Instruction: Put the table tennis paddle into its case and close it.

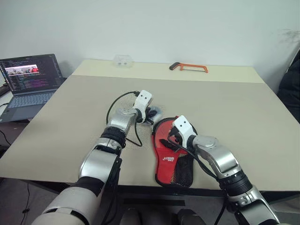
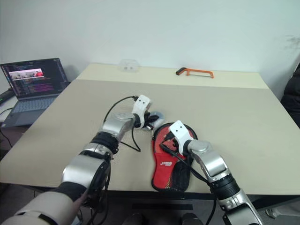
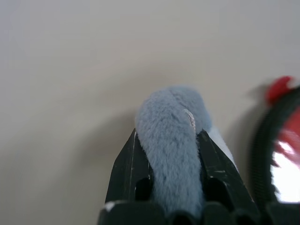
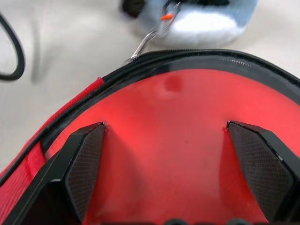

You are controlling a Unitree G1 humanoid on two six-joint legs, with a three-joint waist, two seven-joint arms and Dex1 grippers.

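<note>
The right gripper [image 1: 176, 134], jaws spread wide, presses down on the red case [image 1: 172, 159] lying lengthwise near-to-far at the table's [image 1: 225, 101] near edge, while the left gripper [image 1: 151, 114] clamps a grey fluffy zipper charm [image 3: 172, 136] just beyond its far-left rim.

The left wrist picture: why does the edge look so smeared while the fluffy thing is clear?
In the left wrist view the grey-blue furry charm between the black fingers looks sharp, while the red and black case at the edge is blurred, probably out of focus.
</note>
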